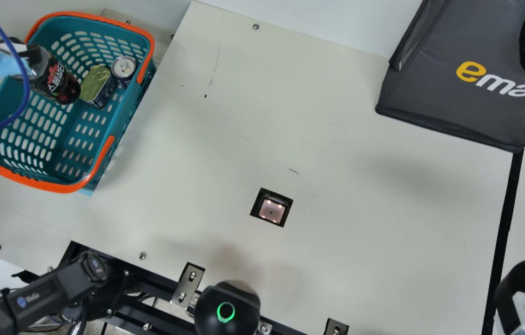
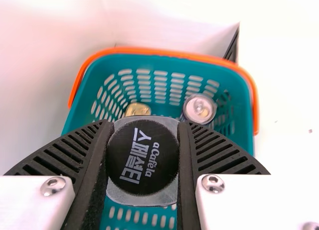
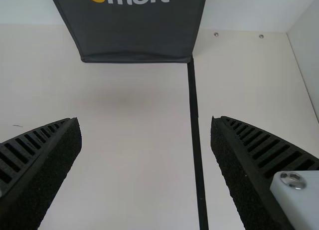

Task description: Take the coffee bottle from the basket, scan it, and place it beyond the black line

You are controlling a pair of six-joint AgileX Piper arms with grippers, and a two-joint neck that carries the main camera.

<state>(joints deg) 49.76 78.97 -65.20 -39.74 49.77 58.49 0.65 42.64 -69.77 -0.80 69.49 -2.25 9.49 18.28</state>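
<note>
cream table (image 1: pixel 360 242), teal basket (image 1: pixel 126 111) at edge, dark grey bag (image 1: pixel 444 104), black line (image 1: pixel 508 204)

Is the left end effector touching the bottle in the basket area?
Touching. The left wrist view shows the left end effector with the bottle between its two fingers, one against each side, no gap visible.

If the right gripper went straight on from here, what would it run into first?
Most likely the cream tabletop: the right gripper seems to point down at it, with the black line running close by. How far below it lies is unclear.
</note>
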